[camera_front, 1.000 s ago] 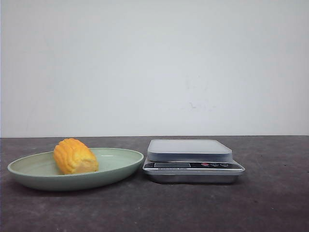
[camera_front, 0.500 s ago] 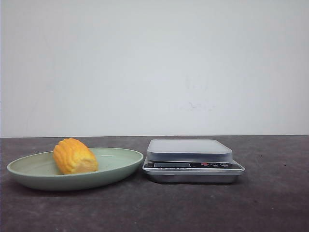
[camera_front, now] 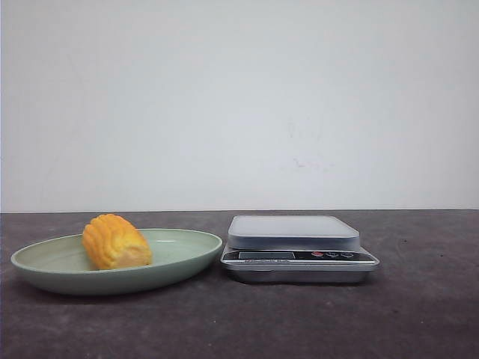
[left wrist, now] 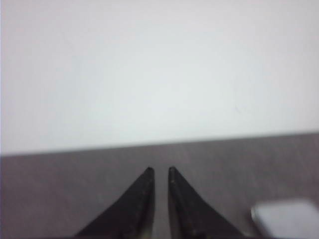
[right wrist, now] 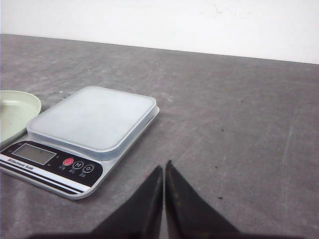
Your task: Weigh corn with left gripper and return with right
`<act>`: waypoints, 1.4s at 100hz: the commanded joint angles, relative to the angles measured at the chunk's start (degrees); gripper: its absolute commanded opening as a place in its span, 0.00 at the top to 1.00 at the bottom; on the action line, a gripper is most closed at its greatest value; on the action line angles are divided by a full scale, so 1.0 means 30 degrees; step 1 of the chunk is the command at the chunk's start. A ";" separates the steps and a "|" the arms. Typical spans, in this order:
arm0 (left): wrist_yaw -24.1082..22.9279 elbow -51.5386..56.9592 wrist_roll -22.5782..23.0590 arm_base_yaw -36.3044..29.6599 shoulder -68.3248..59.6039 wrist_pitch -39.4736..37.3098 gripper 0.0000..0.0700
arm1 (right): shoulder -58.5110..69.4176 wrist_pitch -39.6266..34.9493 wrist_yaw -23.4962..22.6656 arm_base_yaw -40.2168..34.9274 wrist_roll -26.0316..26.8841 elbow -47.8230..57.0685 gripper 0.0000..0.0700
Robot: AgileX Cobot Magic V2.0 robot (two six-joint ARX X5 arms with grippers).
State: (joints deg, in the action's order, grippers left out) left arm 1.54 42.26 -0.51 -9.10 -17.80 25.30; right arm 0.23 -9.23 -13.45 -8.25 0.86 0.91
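The corn (camera_front: pixel 116 241), a stubby yellow-orange cob piece, lies on its side in the left half of a pale green plate (camera_front: pixel 187 258). A silver kitchen scale (camera_front: pixel 296 243) with a frosted top stands just right of the plate; nothing is on it. Neither gripper shows in the front view. In the left wrist view my left gripper (left wrist: pixel 160 172) is empty over bare table, its jaws nearly together with a thin gap. In the right wrist view my right gripper (right wrist: pixel 164 167) is shut and empty, just beside the scale (right wrist: pixel 94 119).
The dark grey tabletop (camera_front: pixel 419 314) runs to a white wall behind. The plate's rim (right wrist: pixel 15 114) shows beside the scale in the right wrist view. A blurred pale corner (left wrist: pixel 289 219), likely the scale, sits at the edge of the left wrist view.
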 commanded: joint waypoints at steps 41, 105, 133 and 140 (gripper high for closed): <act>0.0423 -0.7694 -0.0015 0.2856 0.4860 -0.2688 1.00 | -0.0007 0.0058 -0.0029 -0.0029 0.0138 -0.0051 1.00; 0.0998 -1.3202 -0.2251 0.2871 0.5880 -0.4095 1.00 | -0.0007 0.0066 -0.0029 -0.0029 0.0146 -0.0051 1.00; 0.0867 -1.3843 -0.1188 0.2863 0.5880 -0.4881 1.00 | -0.0007 0.0066 -0.0029 -0.0029 0.0138 -0.0051 1.00; 0.0765 -1.3843 -0.0750 0.2871 0.5880 -0.4881 1.00 | -0.0007 0.0066 -0.0022 -0.0029 0.0138 -0.0051 1.00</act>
State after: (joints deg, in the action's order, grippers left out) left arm 4.27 1.80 -5.13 -0.51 -0.25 10.20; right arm 0.25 -9.19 -13.47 -8.25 0.89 0.91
